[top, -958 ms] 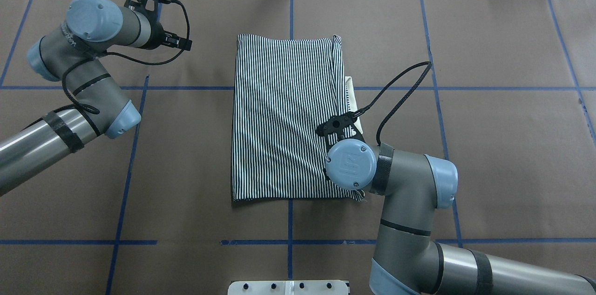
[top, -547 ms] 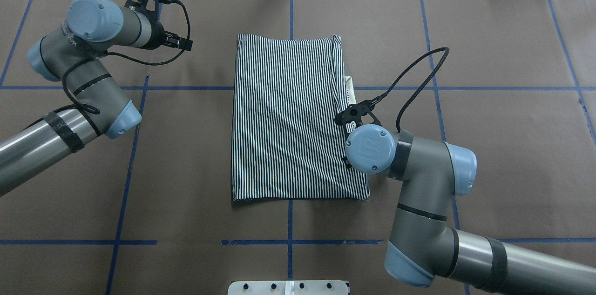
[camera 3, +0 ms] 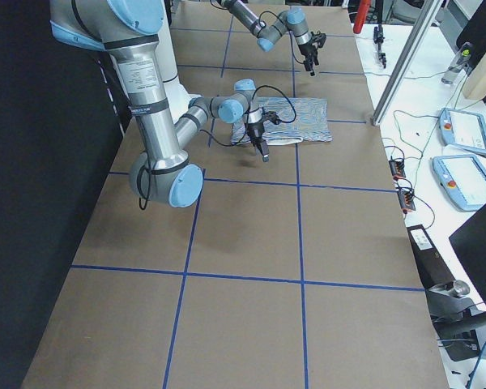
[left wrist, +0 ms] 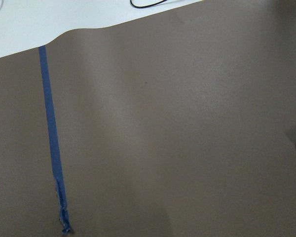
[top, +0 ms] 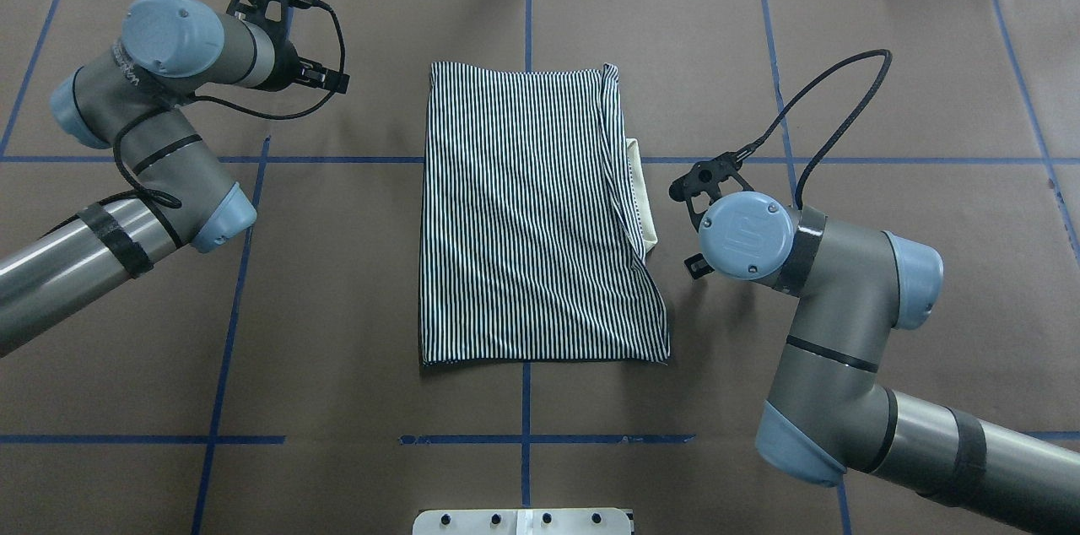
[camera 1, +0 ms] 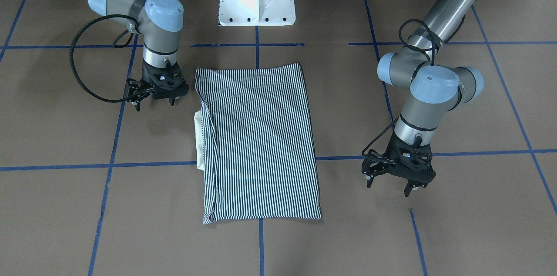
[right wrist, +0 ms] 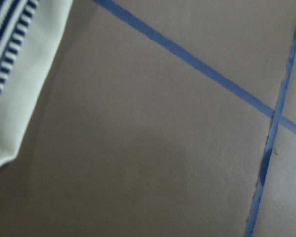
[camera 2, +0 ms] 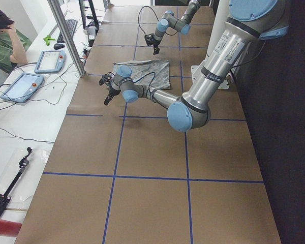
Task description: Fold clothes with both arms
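Since a second ago, the polo shirt [top: 531, 214] has been let go: the right gripper [camera 1: 154, 101], then over its right edge, has been drawn off sideways and is now held just beside it, above the bare table [top: 928, 54]. The shirt is left as a long striped rectangle at the table's middle, with the cream collar [top: 639, 197] showing at its right edge. Both sets of fingers are seen spread, nothing held; the left gripper [camera 1: 388, 185] is parked well apart from the shirt, unmoved. The lengthwise fold is judged finished, and a crosswise fold is probably still to be made.
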Action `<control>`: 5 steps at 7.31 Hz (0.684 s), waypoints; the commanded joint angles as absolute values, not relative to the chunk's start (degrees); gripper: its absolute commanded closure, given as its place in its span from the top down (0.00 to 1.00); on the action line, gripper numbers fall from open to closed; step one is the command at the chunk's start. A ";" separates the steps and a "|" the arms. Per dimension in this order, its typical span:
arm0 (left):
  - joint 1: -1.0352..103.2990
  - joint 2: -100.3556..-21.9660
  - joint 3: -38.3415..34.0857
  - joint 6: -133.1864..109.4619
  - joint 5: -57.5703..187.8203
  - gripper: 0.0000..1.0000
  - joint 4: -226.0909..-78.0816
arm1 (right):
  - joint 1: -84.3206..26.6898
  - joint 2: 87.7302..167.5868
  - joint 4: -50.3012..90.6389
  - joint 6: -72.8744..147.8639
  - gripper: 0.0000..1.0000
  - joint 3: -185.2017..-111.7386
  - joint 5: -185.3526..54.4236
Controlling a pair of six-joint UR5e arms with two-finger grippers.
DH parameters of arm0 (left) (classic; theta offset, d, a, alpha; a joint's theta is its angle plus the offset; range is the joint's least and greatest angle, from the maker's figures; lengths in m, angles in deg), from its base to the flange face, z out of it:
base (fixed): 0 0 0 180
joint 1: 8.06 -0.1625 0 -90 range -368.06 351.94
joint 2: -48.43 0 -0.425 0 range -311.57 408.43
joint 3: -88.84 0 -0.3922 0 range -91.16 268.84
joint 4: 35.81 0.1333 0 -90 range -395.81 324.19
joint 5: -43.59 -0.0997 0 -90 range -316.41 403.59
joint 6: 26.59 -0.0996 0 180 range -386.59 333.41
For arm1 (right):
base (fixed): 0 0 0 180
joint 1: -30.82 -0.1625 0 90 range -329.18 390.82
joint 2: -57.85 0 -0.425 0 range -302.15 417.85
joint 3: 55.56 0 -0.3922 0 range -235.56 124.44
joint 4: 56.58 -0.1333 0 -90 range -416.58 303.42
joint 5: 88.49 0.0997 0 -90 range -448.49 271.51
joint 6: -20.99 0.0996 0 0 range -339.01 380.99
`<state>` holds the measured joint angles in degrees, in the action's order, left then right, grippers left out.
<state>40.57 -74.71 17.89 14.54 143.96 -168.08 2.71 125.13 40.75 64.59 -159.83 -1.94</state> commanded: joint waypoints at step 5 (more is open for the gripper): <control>40.45 -74.70 17.91 14.45 143.96 1.00 -167.99 | 1.55 107.16 35.55 71.53 1.00 -143.56 -1.30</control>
